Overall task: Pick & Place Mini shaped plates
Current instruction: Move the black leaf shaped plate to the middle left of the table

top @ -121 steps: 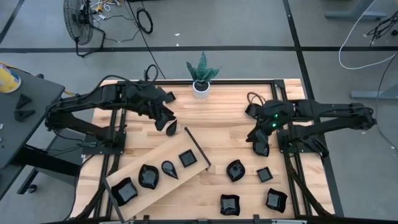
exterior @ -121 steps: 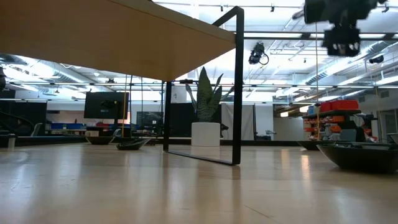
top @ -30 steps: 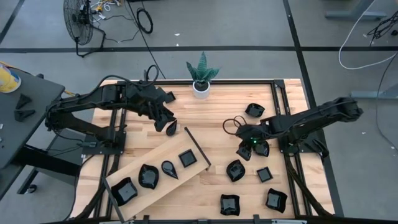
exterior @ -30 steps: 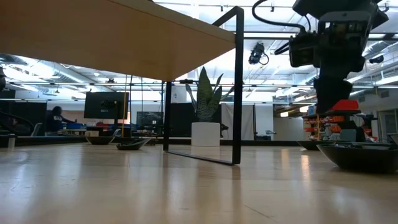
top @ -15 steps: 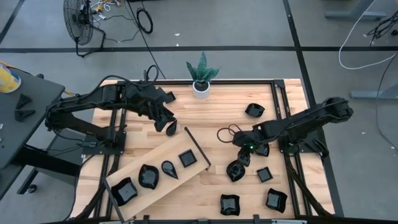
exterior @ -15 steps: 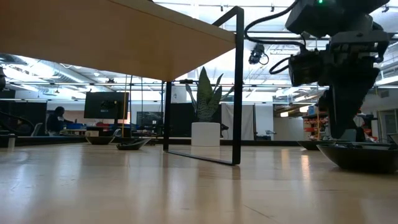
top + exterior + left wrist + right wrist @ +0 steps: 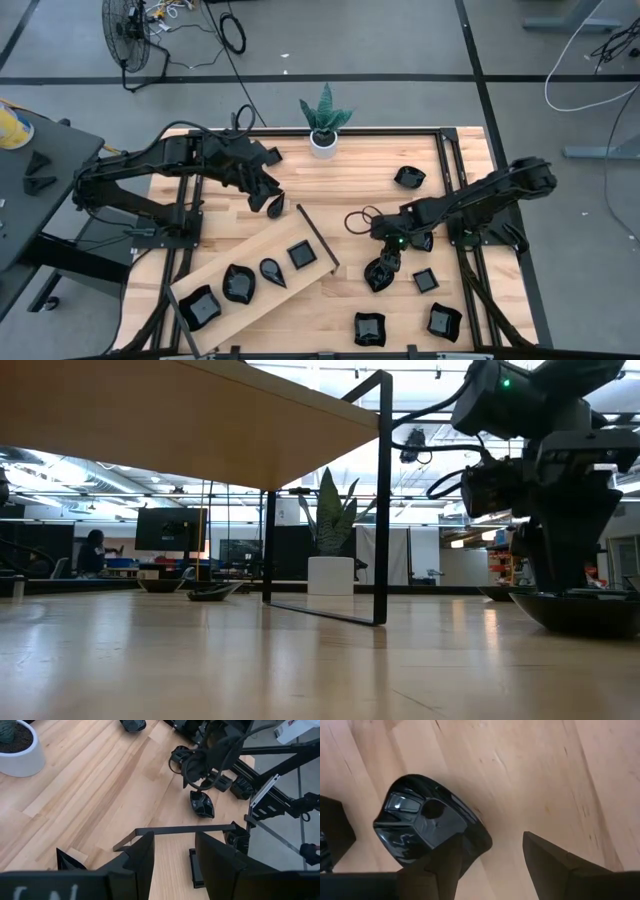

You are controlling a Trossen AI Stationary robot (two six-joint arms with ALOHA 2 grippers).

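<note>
Several glossy black mini plates lie about. Some sit on the wooden board (image 7: 250,275), for instance a square one (image 7: 302,254). Others rest on the table, among them a wavy plate (image 7: 378,275) and a small square one (image 7: 425,281). My right gripper (image 7: 386,260) is open and low over the wavy plate (image 7: 422,825), with the plate's rim between its fingers. My left gripper (image 7: 270,198) is open and hovers near the board's far end (image 7: 175,828). A dark pointed shape (image 7: 276,207) lies right beside it. My right gripper comes at the wavy plate from above, pointing down. One finger (image 7: 445,862) stands over the plate's rim (image 7: 479,836) and the other (image 7: 545,862) outside it over bare wood. The plate lies flat on the table. I cannot tell whether a finger touches it.
A white pot with a green plant (image 7: 323,138) stands at the far edge. A black metal frame (image 7: 455,190) runs round the table. More plates lie near the right arm (image 7: 408,178) and at the near edge (image 7: 368,328), (image 7: 443,321). Bare wood lies between the board and the pot.
My right gripper has moved toward the table's near edge and slightly left, and has come down from above the table to just over the wavy plate. The plates have stayed where they were.
</note>
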